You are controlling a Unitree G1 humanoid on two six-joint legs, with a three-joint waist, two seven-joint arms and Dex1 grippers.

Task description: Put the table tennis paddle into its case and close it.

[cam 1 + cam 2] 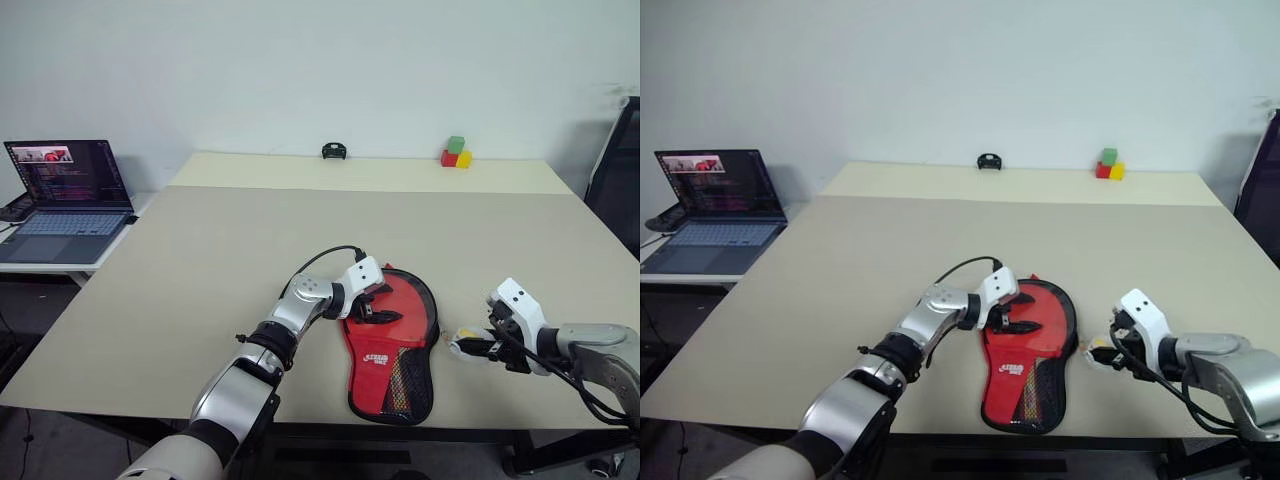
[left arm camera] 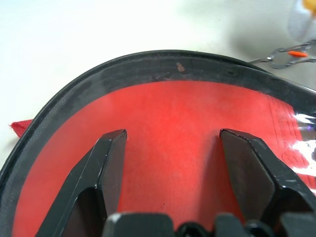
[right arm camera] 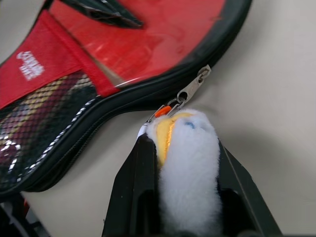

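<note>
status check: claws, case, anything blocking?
Left claw open, on the case. Right claw shut on the fluffy zipper charm. Case lies flat near table edge; nothing blocking.

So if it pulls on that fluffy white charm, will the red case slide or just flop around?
Probably a bit of both. The case looks like soft fabric with a mesh pocket, so its edge should give. The charm, squeezed in the right end effector, seems soft and light. The left end effector pressing on top likely limits sliding.
</note>
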